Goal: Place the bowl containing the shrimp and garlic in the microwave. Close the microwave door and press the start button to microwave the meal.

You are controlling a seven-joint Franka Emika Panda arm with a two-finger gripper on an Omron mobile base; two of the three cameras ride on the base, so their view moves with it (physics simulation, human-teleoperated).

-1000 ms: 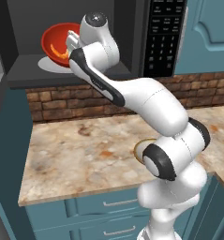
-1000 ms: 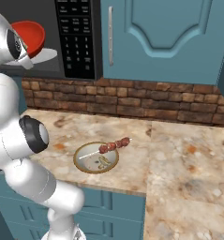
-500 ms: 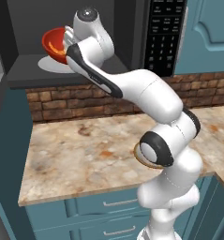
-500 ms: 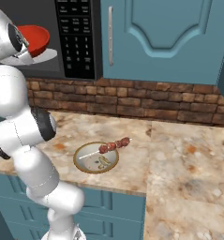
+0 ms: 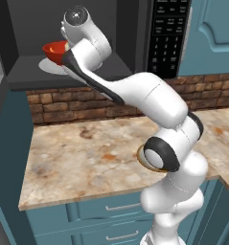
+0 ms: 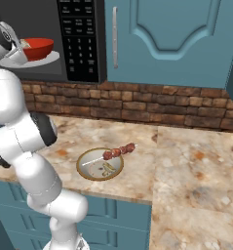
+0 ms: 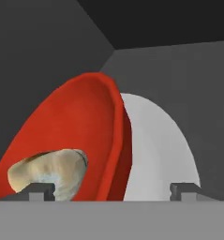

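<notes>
Hand view: the round glossy red-orange bowl [image 7: 80,136] with the lumpy white-grey garlic bulb [image 7: 50,172] sits on the white round turntable plate [image 7: 155,150] inside the dark grey box-shaped microwave [image 7: 179,79]. The pincer [image 7: 112,190] stands released, fingertips [image 7: 38,191] straddling the bowl's rim. The black keypad panel's [image 6: 79,39] writing is unreadable.

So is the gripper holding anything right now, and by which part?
Nothing is held: the fingers stand wide apart astride the bowl's rim, and the bowl sits on the microwave's white plate.
</notes>
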